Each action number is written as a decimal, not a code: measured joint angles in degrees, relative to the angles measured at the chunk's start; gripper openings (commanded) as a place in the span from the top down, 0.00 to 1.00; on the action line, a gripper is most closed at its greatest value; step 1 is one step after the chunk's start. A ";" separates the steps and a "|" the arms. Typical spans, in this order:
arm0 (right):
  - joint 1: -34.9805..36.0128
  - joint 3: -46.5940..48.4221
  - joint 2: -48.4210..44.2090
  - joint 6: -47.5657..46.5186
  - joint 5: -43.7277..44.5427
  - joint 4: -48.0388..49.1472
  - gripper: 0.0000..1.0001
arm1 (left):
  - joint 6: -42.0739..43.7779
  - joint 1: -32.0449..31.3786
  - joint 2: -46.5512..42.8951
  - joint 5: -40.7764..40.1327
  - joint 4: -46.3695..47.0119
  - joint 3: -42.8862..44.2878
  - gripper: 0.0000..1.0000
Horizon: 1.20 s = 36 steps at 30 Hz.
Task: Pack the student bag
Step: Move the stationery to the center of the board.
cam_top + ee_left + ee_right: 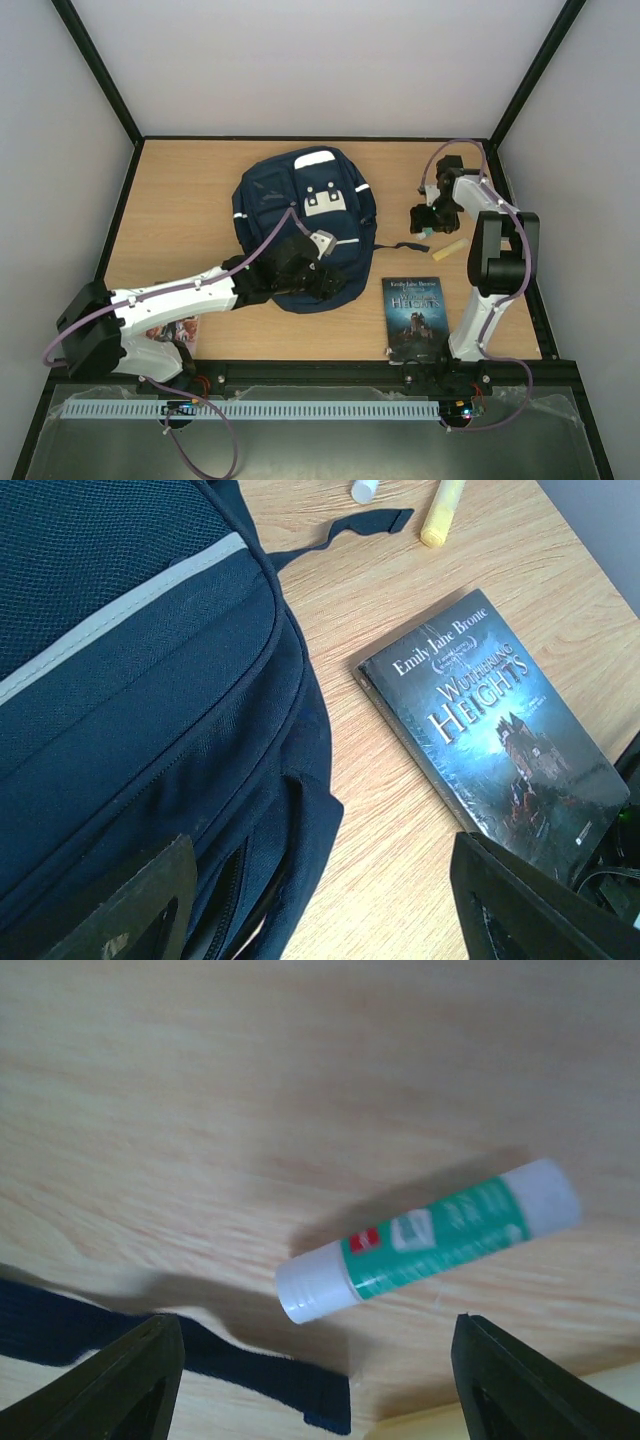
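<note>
The student bag [300, 215] is a large navy backpack with white stripes, lying flat in the middle of the table. My left gripper [318, 277] is open at its near right edge. In the left wrist view [330, 905] one finger is over the bag [130, 680] by a zipper and the other over the book's corner. A paperback, Wuthering Heights [415, 315], lies right of the bag and shows in the left wrist view [495, 730]. My right gripper [425, 222] is open and empty just above a green-and-white glue stick [430, 1240], which lies ahead of its fingertips.
A yellow highlighter [447, 250] lies right of the glue stick and shows in the left wrist view [443, 510]. A dark bag strap [200, 1360] trails across the table toward the glue stick. Black frame rails border the table [180, 210].
</note>
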 measured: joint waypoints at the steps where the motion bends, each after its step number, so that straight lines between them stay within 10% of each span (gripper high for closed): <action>1: -0.11 -1.40 0.00 0.26 0.00 0.00 0.26 | 0.00 -0.02 -0.33 -0.02 -0.02 -0.24 0.27; 36: -2.99 -13.84 -20.65 -3.91 3.08 1.51 0.35 | -0.22 -0.74 -1.22 0.96 2.40 -3.08 0.26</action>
